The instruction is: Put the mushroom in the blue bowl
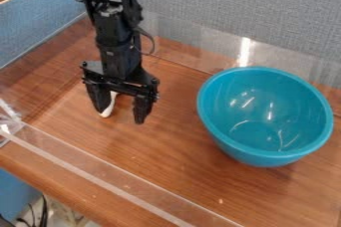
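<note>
Gaping pincer [119,110] astride mushroom [106,113]

teal-blue bowl [265,114], cream-white mushroom [106,111], black hand [118,108], brown table [173,161].

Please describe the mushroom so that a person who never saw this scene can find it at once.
Start at the large round teal-blue plastic bowl on the wooden table, then look left to the black pincer, open and pointing down. Between its fingers lies the small cream-white toy mushroom, the only pale little object there.
</note>
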`<move>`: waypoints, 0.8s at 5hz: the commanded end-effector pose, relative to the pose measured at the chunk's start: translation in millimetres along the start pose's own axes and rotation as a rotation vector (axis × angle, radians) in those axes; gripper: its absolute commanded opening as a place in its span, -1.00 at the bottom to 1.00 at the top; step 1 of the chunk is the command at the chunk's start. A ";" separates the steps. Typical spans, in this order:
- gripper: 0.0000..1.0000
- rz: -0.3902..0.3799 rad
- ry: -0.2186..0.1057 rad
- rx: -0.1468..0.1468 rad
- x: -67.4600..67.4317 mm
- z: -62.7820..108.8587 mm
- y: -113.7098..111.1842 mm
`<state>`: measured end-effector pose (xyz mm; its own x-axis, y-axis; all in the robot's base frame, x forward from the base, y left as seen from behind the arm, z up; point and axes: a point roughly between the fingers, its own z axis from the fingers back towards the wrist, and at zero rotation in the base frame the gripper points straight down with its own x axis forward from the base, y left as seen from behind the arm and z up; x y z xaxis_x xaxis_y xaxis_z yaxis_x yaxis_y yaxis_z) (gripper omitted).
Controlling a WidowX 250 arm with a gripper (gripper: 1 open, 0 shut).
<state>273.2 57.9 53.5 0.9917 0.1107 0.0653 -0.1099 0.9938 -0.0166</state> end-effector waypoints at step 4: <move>1.00 0.047 -0.058 0.024 2.3 0.6 17.8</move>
<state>269.8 71.7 39.5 0.9852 0.1554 0.0727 -0.1556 0.9878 -0.0022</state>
